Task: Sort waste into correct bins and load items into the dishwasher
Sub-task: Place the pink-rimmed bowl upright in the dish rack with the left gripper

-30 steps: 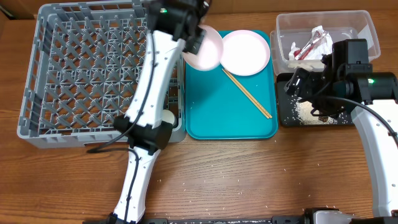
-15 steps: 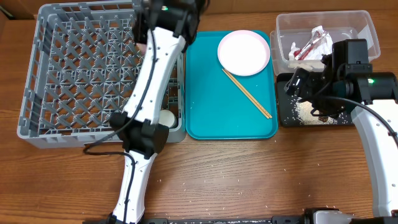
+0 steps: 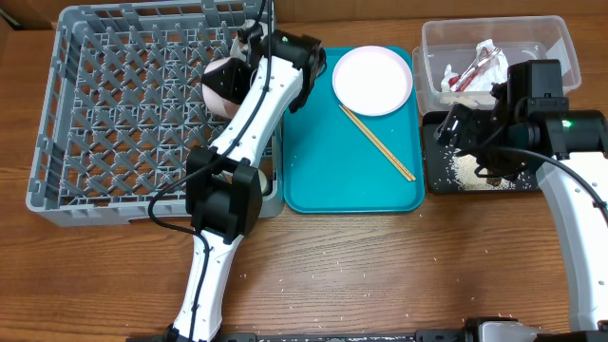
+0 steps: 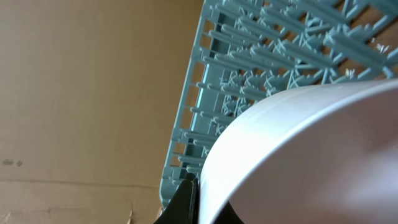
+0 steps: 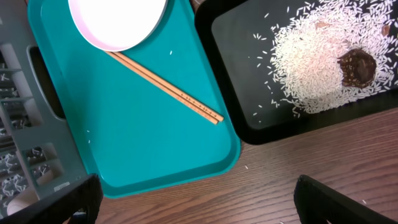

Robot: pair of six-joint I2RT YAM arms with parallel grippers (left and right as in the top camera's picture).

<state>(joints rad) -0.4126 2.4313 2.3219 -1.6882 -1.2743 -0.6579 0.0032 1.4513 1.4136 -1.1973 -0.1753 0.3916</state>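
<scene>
A few stray grains (image 5: 245,167) lie on the table (image 3: 380,275). Most rice (image 5: 323,62) and the brown lump (image 5: 356,67) already sit in the black tray (image 5: 249,118), below the right fingers (image 5: 339,199), which are spread wide and empty. A cup (image 3: 255,179) is in the grey rack (image 3: 57,142) (near corner). The chopsticks (image 3: 378,142) and plate (image 3: 372,81) wait on the teal tray (image 3: 323,180). Farther back, the wrapper (image 3: 480,65) is in the clear tub (image 3: 560,38). The left fingers (image 4: 185,199) are clamped on a pale pink bowl (image 4: 298,155) over the rack's far side.

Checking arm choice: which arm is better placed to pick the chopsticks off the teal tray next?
Probably right: the right fingers are open and empty near the chopsticks, while the left fingers are shut on a bowl over the rack.
</scene>
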